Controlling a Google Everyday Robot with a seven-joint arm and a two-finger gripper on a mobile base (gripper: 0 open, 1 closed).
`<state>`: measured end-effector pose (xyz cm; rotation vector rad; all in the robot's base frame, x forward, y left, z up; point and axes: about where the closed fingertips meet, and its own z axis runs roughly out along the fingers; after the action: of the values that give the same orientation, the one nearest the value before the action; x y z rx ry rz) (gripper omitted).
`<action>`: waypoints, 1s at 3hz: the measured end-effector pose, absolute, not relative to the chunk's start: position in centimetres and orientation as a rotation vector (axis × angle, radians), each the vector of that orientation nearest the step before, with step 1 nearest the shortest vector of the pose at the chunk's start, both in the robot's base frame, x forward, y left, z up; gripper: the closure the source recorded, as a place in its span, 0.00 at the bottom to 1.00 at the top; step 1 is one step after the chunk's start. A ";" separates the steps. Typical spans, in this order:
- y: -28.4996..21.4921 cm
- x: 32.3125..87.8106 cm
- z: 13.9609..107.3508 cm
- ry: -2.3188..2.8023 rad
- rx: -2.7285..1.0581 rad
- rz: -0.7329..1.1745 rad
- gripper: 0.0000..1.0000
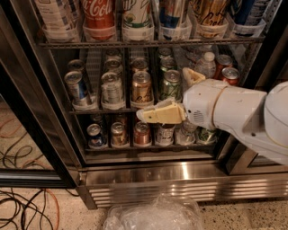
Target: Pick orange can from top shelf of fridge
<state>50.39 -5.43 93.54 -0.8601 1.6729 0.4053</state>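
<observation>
The orange can (209, 13), shiny gold with dark cursive lettering, stands on the top shelf (148, 43) of the fridge (148, 175), second from the right in a whitish tray; its lid is cut off by the picture's top edge. My gripper (162, 92) hangs in front of the middle rack, below and to the left of the orange can. It is open and holds nothing. One beige finger (157, 113) points left and the other finger (192, 76) points up. The white arm (238, 114) comes in from the right.
A red Coca-Cola can (99, 13) and other cans fill the top rack. The two lower racks hold several cans and a water bottle (207, 63). The black door frame (31, 117) stands at the left. Cables (22, 202) and a clear plastic bag (153, 215) lie on the floor.
</observation>
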 end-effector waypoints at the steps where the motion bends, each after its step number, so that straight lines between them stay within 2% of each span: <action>1: -3.3 50.8 95.1 1.635 -0.817 0.414 0.00; 3: -3.3 51.0 95.0 1.616 -0.741 0.407 0.00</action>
<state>51.03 -3.28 94.99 -0.7415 1.6163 0.4066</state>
